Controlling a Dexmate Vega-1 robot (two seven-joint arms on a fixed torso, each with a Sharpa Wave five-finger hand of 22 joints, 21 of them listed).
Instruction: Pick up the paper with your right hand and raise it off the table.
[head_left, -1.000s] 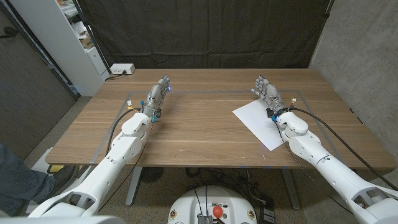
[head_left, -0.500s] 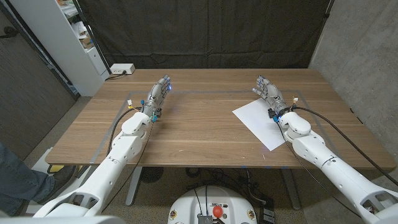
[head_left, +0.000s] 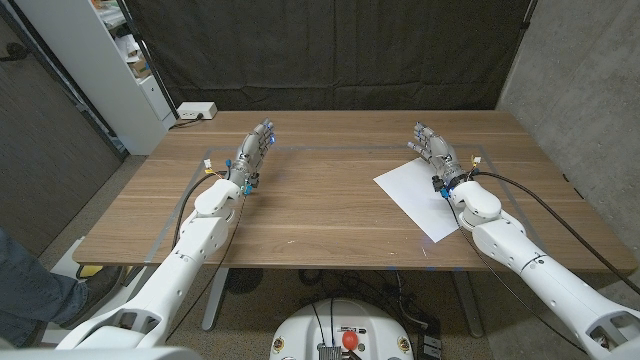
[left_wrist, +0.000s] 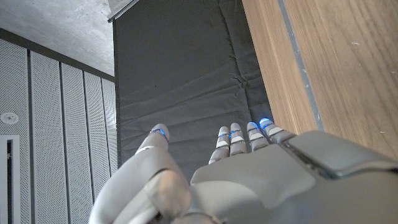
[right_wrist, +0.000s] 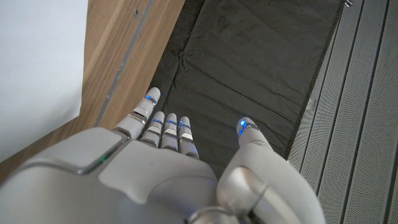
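A white sheet of paper (head_left: 416, 197) lies flat on the wooden table (head_left: 320, 215) at the right, turned at an angle, one corner just short of the front edge. My right hand (head_left: 434, 150) stands on its edge over the paper's far corner, fingers straight and apart, holding nothing. The right wrist view shows the paper (right_wrist: 37, 68) beside that hand (right_wrist: 168, 168). My left hand (head_left: 255, 150) stands at the table's left, fingers straight, nothing in it; it fills the lower left wrist view (left_wrist: 249, 174).
A white power strip (head_left: 195, 111) lies at the table's far left corner. A white shelf (head_left: 100, 60) stands beyond the left side. A black curtain (head_left: 330, 50) hangs behind the table. Thin tape lines (head_left: 320, 150) mark the tabletop.
My right hand has shifted slightly to the right. The left arm and the paper have not moved.
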